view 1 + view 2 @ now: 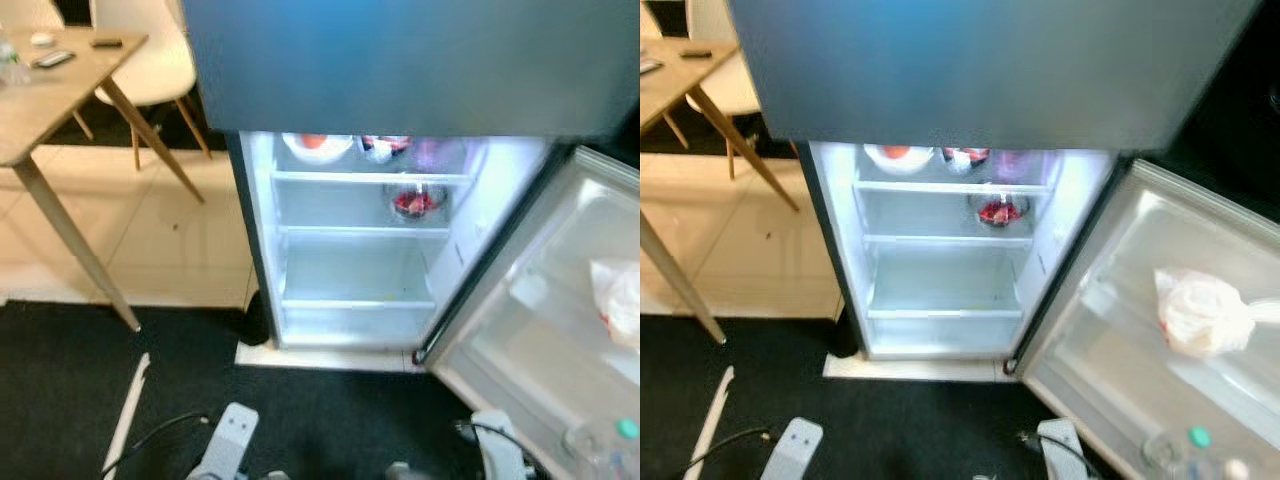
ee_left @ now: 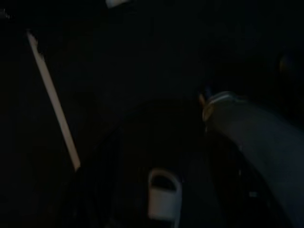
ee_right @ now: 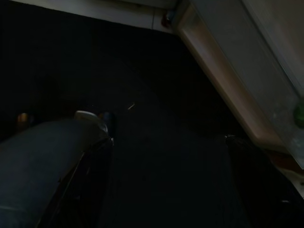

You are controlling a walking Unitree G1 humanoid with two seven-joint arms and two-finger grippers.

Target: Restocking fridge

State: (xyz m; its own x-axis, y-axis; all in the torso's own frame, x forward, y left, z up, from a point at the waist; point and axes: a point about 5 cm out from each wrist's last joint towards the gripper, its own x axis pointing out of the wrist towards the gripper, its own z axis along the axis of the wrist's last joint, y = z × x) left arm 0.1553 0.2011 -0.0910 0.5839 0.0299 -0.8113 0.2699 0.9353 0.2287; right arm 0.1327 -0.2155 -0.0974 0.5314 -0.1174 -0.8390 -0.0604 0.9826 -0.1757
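The fridge (image 1: 262, 230) stands before me with its lower door (image 1: 1120, 300) swung wide open to the right. Inside, lit white, the top shelf carries a white dish with something orange (image 1: 317, 145) and other containers (image 1: 385, 147). One shelf below sits a glass bowl of red food (image 1: 415, 200). The two lower shelves (image 1: 355, 300) look bare. A tied plastic bag (image 1: 1202, 312) lies in the door's rack, and bottles (image 1: 1195, 450) stand in the door's lowest rack. My left arm (image 1: 228, 440) and right arm (image 1: 500, 440) are moving over the dark floor.
A wooden table (image 1: 60, 90) with small items and a white chair (image 1: 150, 60) stand at the back left on pale tiles. A white strip (image 1: 128, 410) lies on the black mat in front of the fridge. The open door blocks the right side.
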